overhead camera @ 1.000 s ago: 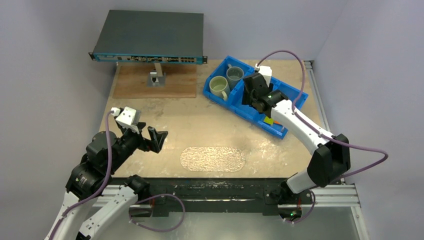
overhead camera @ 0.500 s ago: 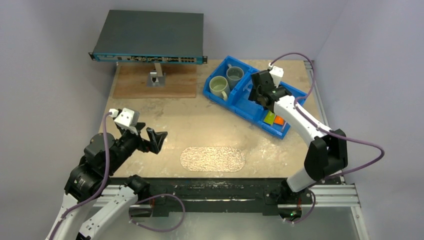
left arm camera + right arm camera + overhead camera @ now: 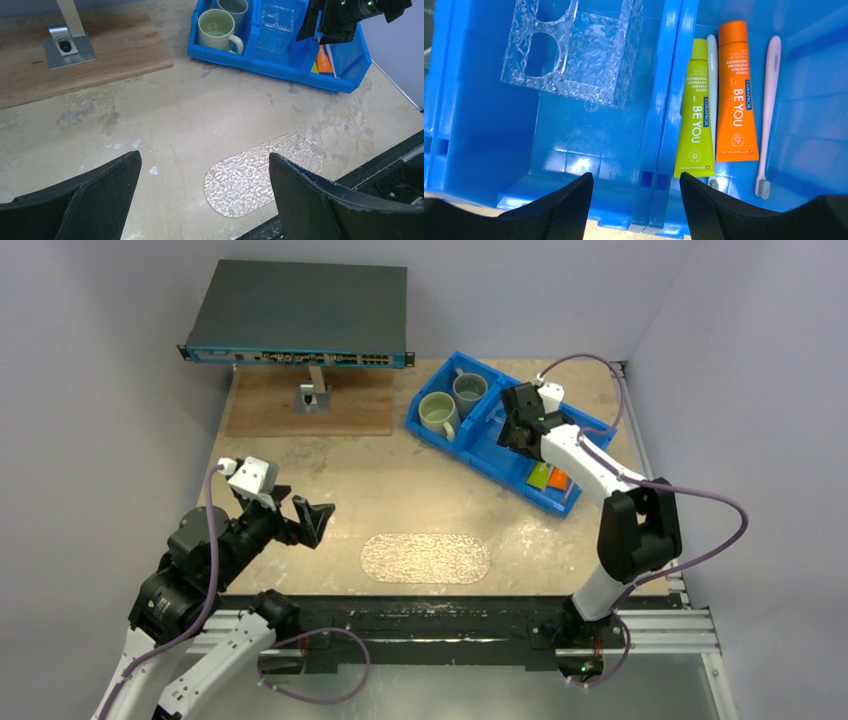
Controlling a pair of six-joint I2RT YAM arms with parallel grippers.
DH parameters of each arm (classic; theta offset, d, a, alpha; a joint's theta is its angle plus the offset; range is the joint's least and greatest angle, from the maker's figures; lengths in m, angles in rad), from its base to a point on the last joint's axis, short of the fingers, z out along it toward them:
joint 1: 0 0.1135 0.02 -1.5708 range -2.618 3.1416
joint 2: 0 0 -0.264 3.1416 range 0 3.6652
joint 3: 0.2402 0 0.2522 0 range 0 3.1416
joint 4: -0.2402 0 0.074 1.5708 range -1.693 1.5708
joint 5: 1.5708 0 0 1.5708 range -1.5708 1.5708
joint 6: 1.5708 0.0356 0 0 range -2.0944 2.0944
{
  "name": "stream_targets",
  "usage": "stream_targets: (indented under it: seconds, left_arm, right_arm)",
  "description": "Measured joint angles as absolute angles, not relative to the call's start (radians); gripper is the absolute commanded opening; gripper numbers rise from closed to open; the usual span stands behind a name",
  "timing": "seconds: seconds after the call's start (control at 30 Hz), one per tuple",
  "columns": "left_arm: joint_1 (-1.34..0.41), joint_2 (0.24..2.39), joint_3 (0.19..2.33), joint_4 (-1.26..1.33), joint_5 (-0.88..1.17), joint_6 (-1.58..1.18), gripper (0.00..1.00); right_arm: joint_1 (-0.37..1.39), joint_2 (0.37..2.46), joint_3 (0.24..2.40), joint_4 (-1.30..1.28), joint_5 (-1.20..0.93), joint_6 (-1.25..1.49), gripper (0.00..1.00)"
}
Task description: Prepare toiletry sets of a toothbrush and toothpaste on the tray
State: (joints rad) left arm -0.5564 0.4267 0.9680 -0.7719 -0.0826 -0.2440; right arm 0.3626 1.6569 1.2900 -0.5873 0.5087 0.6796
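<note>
While nothing lies on the tray yet, I judge that I am at the first step: to fetch one set from the bin.

My left pincer (image 3: 308, 518) hangs wide open and empty over the left side of the table, near its front edge. The tray (image 3: 425, 558) lies bare at the middle of the front edge, just right of this pincer.

The blue bin (image 3: 497, 462) stands toward the far right corner of the table. Its left compartment holds two mugs (image 3: 438, 412). The middle one holds a clear holder (image 3: 574, 55). In the right compartment, from left to right, lie the green tube (image 3: 695, 125), a pale brush (image 3: 712, 55) half hidden between the tubes, the orange tube (image 3: 736, 100), and a pink brush (image 3: 770, 100) just beside it. All four lie flat and parallel, close together.

My right pincer (image 3: 634, 184) hovers above the wall between the middle and right compartments. Its fingers stand apart and hold nothing.

For the next move, I think this pincer must shift right over the tubes, come down and close on one item only. The pink brush has free floor on its outer side, so it looks the easiest to take. The pale brush is squeezed between the tubes, and there the fingers could catch a tube too.
</note>
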Motion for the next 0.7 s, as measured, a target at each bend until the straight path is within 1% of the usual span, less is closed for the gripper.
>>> stream_targets:
  seconds: [0.17, 0.27, 0.4, 0.47, 0.57, 0.7]
  left_arm:
    - [-0.557, 0.427, 0.968, -0.772, -0.083, -0.244, 1.00]
    - [-0.557, 0.427, 0.968, -0.772, -0.083, -0.244, 1.00]
    - [-0.556, 0.427, 0.968, -0.772, -0.083, -0.244, 1.00]
    - [-0.557, 0.427, 0.968, -0.772, -0.083, -0.244, 1.00]
    - [-0.556, 0.427, 0.968, -0.772, -0.083, -0.244, 1.00]
    - [-0.556, 0.427, 0.968, -0.772, -0.083, -0.244, 1.00]
  right_arm:
    - [0.352, 1.676, 1.287, -0.567, 0.494, 0.680, 0.58]
    - [0.347, 1.690, 1.285, -0.562, 0.481, 0.675, 0.51]
    - [0.342, 1.702, 1.279, -0.567, 0.479, 0.668, 0.45]
    - [0.341, 1.703, 1.269, -0.565, 0.478, 0.661, 0.37]
    - [0.340, 1.703, 1.258, -0.570, 0.479, 0.646, 0.20]
    - [0.332, 1.703, 1.251, -0.552, 0.488, 0.657, 0.03]
